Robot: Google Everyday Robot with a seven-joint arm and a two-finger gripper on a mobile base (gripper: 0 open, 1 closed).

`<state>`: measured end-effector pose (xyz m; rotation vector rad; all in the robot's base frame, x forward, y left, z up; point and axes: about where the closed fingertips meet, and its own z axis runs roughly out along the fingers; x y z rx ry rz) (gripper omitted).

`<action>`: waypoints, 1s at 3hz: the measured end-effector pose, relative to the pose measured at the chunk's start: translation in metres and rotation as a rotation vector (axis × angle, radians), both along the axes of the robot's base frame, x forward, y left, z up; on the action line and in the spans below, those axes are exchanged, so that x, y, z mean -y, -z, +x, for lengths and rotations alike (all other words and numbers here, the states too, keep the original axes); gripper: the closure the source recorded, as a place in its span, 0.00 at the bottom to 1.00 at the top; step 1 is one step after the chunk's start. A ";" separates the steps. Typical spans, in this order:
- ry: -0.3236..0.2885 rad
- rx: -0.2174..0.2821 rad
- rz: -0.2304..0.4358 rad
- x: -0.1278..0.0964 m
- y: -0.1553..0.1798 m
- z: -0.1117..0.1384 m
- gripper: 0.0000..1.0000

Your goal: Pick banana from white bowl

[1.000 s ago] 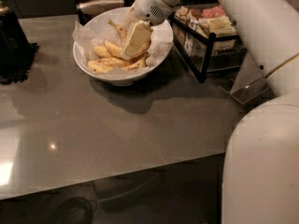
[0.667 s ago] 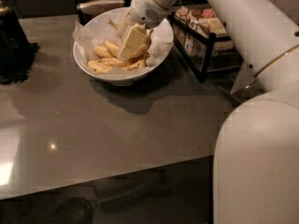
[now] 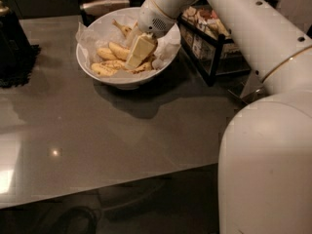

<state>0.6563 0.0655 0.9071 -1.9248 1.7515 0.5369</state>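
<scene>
**While Gripper Hangs Over the Fruit, One Banana Waits at the Back of the Bowl**

Where the robot's white arm (image 3: 243, 18) slants down from the upper right, its cream-coloured two-finger gripper (image 3: 132, 62) sits low inside the wide, glossy white bowl (image 3: 126, 81). The tip is among the shorter yellow bananas (image 3: 119, 50) heaped on crinkled whitish paper (image 3: 90, 38). Whether the gripper is apart or has closed on anything cannot be told from this view.

The target, the long, curved yellow banana with a dark-tipped stem (image 3: 124, 29), lies toward the bowl's far side. Its stem end points up and left, and its other end passes out of sight behind the gripper. It appears to rest in the bowl, not lifted.

The bowl stands on a smooth grey tabletop (image 3: 122, 140), just beside a black wire rack of packets (image 3: 214, 52) on the right. A dark object (image 3: 14, 48) sits well apart on the left.

By the look of it, the banana will be light but soft, so a hard squeeze would bruise or split it. The skin is smooth and the body rounded, so a hold near either tapering end could slip. The thick middle, taken across the curve, looks the safest place. The loose paper and neighbouring fruit may come up with it.
</scene>
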 end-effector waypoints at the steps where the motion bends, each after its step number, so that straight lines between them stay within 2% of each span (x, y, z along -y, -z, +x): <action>1: 0.007 -0.013 -0.003 0.001 0.006 0.001 0.55; 3: 0.021 -0.020 0.001 0.007 0.008 0.001 0.99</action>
